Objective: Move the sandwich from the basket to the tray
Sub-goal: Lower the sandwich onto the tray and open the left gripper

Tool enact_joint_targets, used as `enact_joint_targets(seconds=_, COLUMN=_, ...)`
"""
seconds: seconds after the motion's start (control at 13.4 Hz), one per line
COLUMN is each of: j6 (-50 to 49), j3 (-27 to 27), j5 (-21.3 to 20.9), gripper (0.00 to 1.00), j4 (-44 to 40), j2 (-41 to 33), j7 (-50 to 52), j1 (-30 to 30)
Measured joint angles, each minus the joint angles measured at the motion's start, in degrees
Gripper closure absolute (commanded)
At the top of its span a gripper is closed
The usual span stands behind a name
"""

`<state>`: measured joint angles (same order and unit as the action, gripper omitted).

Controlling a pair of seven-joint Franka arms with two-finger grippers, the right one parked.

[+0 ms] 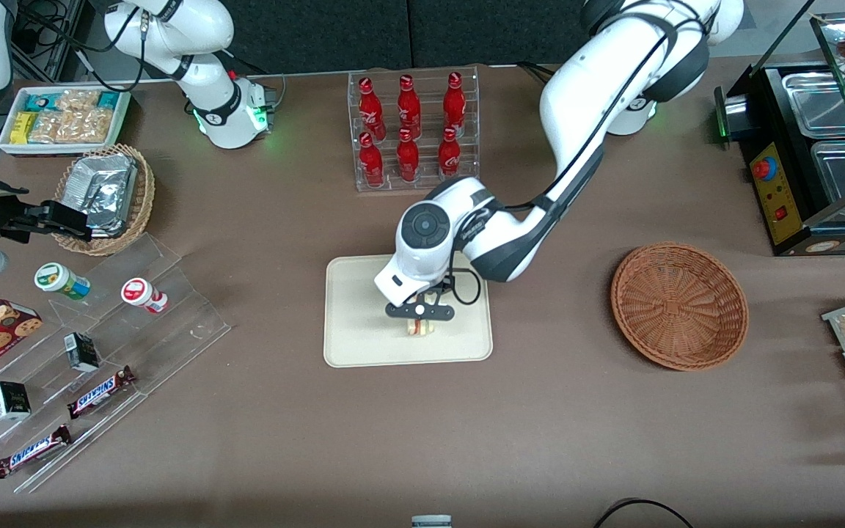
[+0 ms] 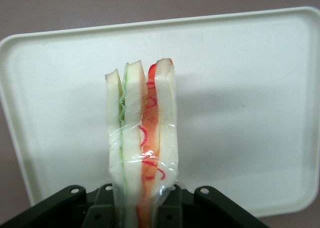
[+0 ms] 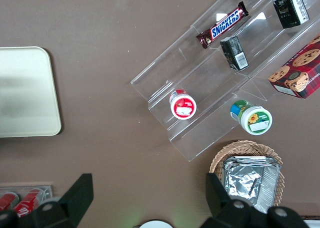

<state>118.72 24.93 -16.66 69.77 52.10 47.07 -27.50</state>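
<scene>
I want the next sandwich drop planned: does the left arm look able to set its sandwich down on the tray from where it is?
Probably yes. The gripper holds the sandwich directly over bare tray, with nothing else lying there.

Front view: high overhead, looking down on the whole brown table (image 1: 422, 440). Left wrist view: very close, looking along the black two-finger gripper (image 2: 142, 208) onto the flat cream-white rectangular tray (image 2: 240, 87). Right wrist view: looking straight down, moderately near, from the parked arm's end. Shared by all three: that tray (image 1: 364, 345) (image 3: 25, 92).
</scene>
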Motion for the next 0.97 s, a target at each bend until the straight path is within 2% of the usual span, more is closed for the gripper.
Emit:
enact_joint_targets(seconds=0.3, j6=1.08, j3=-0.15, j5=-1.28, gripper=0.83, j4=-3.04, j2=4.85, j7=-0.33, j1=-0.76)
enact_joint_targets(seconds=0.37, j6=1.29, j3=-0.23, j5=-1.29, gripper=0.77, j4=-3.21, j2=5.34, j7=-0.33, j1=-0.89)
enact_joint_targets(seconds=0.45, j6=1.34, j3=-0.39, j5=-1.3, gripper=0.54, j4=-3.35, j2=5.51, j7=-0.3, j1=-1.09)
enact_joint_targets(seconds=0.52, j6=1.34, j3=-0.56, j5=-1.3, gripper=0.11, j4=-3.53, j2=5.5, j7=-0.26, j1=-1.3)
enact_joint_targets(seconds=0.6, j6=1.34, j3=-0.64, j5=-1.3, gripper=0.0, j4=-3.78, j2=5.5, j7=-0.2, j1=-1.46)
enact_joint_targets(seconds=0.97, j6=-2.78, j3=-0.87, j5=-1.06, gripper=0.0, j4=-6.32, j2=3.74, j7=0.94, j1=-1.43)
